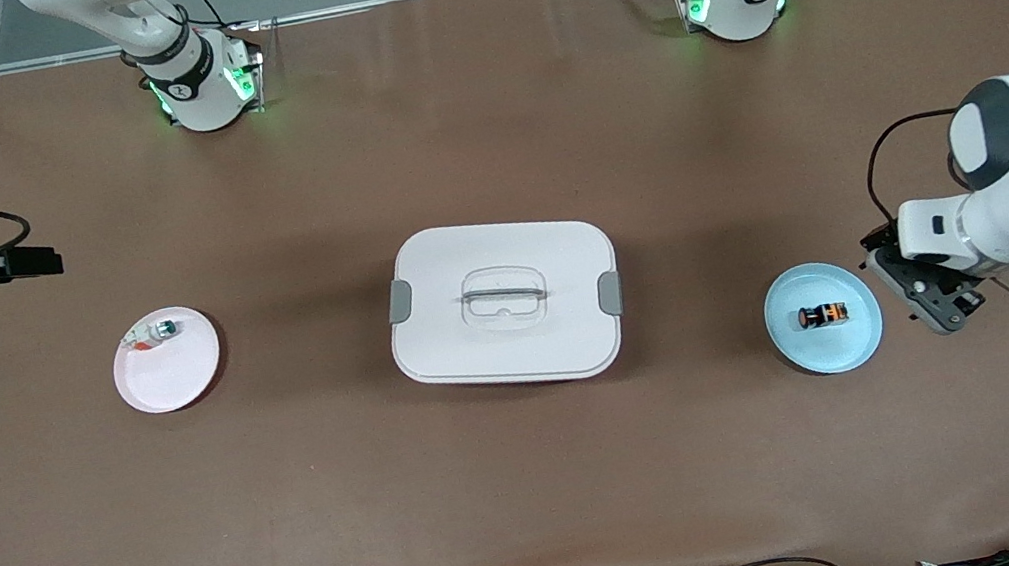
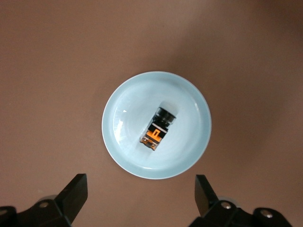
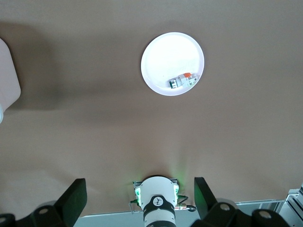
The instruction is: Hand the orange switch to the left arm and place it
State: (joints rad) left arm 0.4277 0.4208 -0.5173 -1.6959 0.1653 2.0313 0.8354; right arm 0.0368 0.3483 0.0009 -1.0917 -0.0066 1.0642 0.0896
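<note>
The left pincer (image 1: 935,304) hangs over the worktop (image 1: 536,480) just beside the blue plate (image 1: 863,338), on the side toward the left arm's end. Its fingers (image 2: 75,194) stand wide apart and hold nothing; in the left wrist view only their tips show, cut off by the frame edge, with the plate (image 2: 128,109) between and past them. In the front view the pincer is partly covered by its own white wrist.

The switch (image 1: 821,315) lies on its side in the middle of the blue plate, touching no finger. Its black body and orange bands (image 2: 156,134) are plain to see; the round cap is easy to make out in the left wrist view.

The right pincer (image 1: 30,262) is up over the right arm's end of the worktop, near that edge, its arm mostly cut off by the frame. Its fingers (image 3: 73,198) are spread wide and empty. Below it, nearer the middle, sits a pink plate (image 1: 176,381) holding a small white part with a green cap (image 1: 158,331); its details are too small to read.

The box (image 1: 503,301) stands in the middle of the worktop between the two plates, well apart from both, lid on, grey clips at either end. Only one corner of it (image 3: 8,75) enters the right wrist view.
</note>
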